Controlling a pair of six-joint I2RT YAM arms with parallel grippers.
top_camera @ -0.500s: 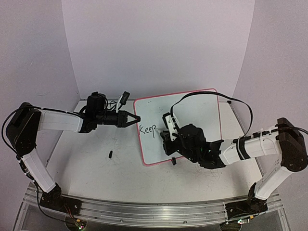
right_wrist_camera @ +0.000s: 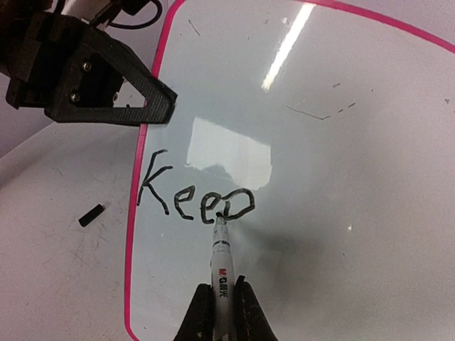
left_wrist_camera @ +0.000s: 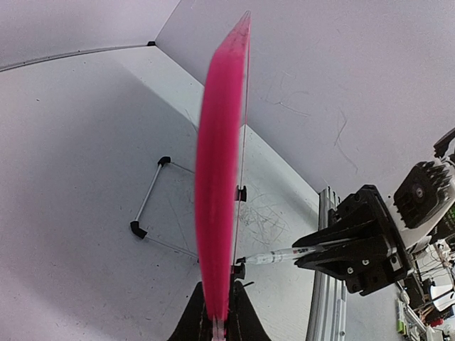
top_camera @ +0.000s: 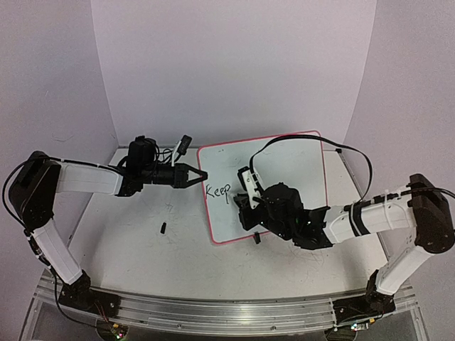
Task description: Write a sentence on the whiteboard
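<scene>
1. The sentence (right_wrist_camera: 193, 197) is standing at one word, "Keep". It is sitting at the left of the whiteboard (right_wrist_camera: 341, 177), just inside the pink left rim. The board is lying right of centre on the surface (top_camera: 135, 249).
2. The marker (right_wrist_camera: 221, 259) is touching the loop of the "p", and the right jaws are clamping its barrel. If the arm is pressing too hard, the nib is likely to skid or blot. A low wrist trailing over fresh ink would be smearing the letters.
3. The left jaws are pinching together on the board's left rim, just far of the "K". If that pinch is slipping, the board will be sliding under the nib and the line will be going crooked.
4. To the right of the "p", bare white is running all the way to the right rim, so room is lying that way. With letters this large, two more words may be crowding that rim.
5. The right arm's black cable (top_camera: 341, 150) is looping over the board's far right part and may be snagging as the arm is travelling rightward.
6. A black clip (top_camera: 256, 239) is sitting at the near rim. A small black piece (top_camera: 163, 228) is lying on the surface left of the board, well apart from the nib.
</scene>
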